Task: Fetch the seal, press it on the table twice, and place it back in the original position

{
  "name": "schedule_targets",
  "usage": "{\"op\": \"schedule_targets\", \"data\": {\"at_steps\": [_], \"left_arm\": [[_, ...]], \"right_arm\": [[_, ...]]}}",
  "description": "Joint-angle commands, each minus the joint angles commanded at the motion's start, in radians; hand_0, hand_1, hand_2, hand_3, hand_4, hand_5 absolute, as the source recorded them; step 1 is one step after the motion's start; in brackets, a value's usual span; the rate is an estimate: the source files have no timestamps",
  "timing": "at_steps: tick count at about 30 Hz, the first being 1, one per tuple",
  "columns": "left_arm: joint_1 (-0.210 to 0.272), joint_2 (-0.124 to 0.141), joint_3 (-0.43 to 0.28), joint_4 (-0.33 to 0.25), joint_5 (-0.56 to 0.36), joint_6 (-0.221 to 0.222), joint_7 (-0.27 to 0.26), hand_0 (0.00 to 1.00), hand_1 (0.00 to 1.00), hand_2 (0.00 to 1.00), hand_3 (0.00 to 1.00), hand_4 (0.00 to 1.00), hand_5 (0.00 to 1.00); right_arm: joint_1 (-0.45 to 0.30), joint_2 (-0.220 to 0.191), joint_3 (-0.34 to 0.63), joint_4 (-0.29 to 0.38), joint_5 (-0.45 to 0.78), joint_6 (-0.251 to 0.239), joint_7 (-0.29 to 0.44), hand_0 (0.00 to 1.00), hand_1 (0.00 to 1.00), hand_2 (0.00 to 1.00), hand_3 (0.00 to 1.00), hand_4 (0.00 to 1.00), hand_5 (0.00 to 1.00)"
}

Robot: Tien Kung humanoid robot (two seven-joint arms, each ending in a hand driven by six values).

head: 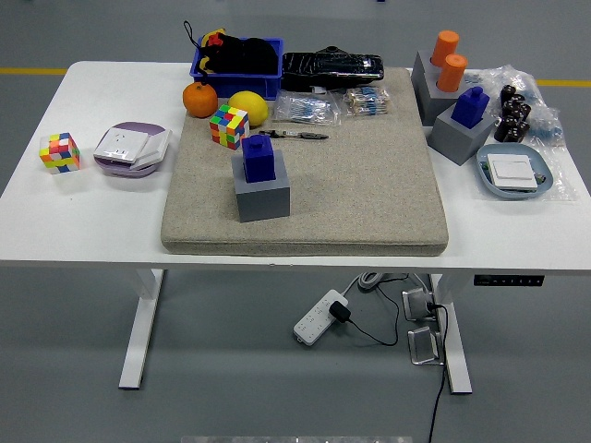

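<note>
Blue seal (259, 159) sitting upright in grey block holder (262, 197), beige mat (369, 194) at 9 o'clock. Robot hands out of view, state unknowable. Fetching, both presses, return all pending.

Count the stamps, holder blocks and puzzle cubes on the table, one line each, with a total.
Blue plastic stamps: 2
Orange cylindrical stamps: 2
Grey holder blocks: 3
Multicoloured puzzle cubes: 2
Total: 9

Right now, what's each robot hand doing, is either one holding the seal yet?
Left hand: not in view.
Right hand: not in view.
The blue seal sits untouched in its grey holder on the mat.
</note>
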Motion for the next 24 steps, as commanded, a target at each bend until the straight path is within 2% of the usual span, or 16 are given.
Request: {"op": "schedule_targets", "data": {"at_steps": [24], "left_arm": [[0.001, 0.003, -0.004, -0.003, 0.009, -0.004, 0.005, 0.842, 0.814, 0.808, 0.811, 0.784, 0.227]], "right_arm": [[0.001, -0.004, -0.006, -0.001, 0.001, -0.001, -0.001, 0.853, 0.783, 0.752, 0.739, 0.773, 0.522]]}}
